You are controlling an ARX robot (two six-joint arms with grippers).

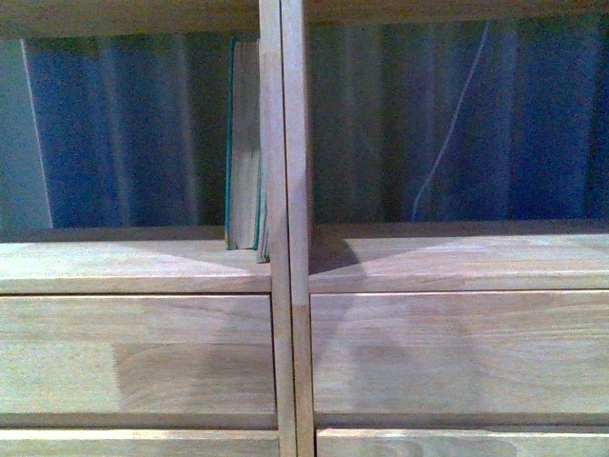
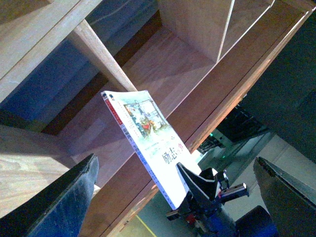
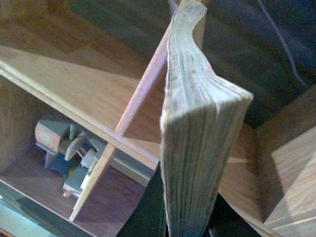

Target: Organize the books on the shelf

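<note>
1. White paperback [image 2: 148,133]: your right fingers [image 2: 196,183] grasp one corner, before the wooden shelf [image 2: 168,69].
2. Your left fingers [image 2: 69,197] are spread wide, holding nothing.
3. Teal book [image 1: 245,143] stands upright against the shelf's middle post [image 1: 283,143].

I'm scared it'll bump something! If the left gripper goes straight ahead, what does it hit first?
Probably the white paperback, which sits ahead of the left gripper, between its open fingers; the wooden shelf lies beyond. Depth is unclear.
</note>
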